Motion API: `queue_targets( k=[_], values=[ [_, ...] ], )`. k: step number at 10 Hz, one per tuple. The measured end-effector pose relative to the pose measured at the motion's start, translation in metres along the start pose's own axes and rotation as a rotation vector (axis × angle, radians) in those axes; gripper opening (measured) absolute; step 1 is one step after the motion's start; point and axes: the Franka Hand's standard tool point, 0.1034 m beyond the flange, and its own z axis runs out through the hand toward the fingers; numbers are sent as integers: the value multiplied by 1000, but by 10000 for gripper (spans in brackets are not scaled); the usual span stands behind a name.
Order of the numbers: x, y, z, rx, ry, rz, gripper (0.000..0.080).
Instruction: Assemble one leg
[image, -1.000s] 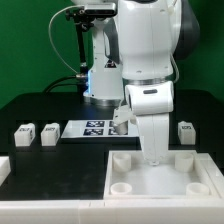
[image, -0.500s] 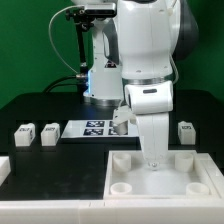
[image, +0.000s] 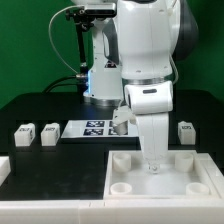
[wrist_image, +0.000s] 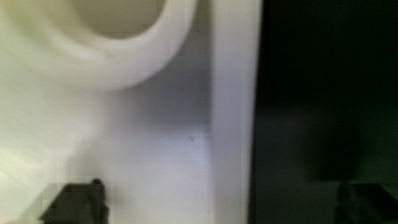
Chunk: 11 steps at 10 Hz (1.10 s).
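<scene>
Nothing but the opening fingers has visibly shifted over the last second: the two-finger gripper (image: 152, 163) still hangs low over the large white square tray-like piece (image: 130, 203) with round corner sockets. In the wrist view its dark fingertips (wrist_image: 75, 203) stand wide apart, with only the tray's rim and dark table between them. One small white stubby plastic leg (image: 186, 129) with a black-and-white tag stands untouched on the black table (image: 40, 108), near the tray's far corner at the exterior view's right.

Glossy white rounded arm (image: 150, 50), dark grey joint trim, black fingers (wrist_image: 75, 203)
</scene>
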Motion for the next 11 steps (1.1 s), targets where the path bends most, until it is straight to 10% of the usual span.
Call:
queue_targets(
  k=[3,7,11],
  values=[
    [-1,-12,-21,-21,-9,63,649],
    [40,-42,-45,-28,-11,436,649],
    [69,-32,-53,-46,25,793,649]
  ],
)
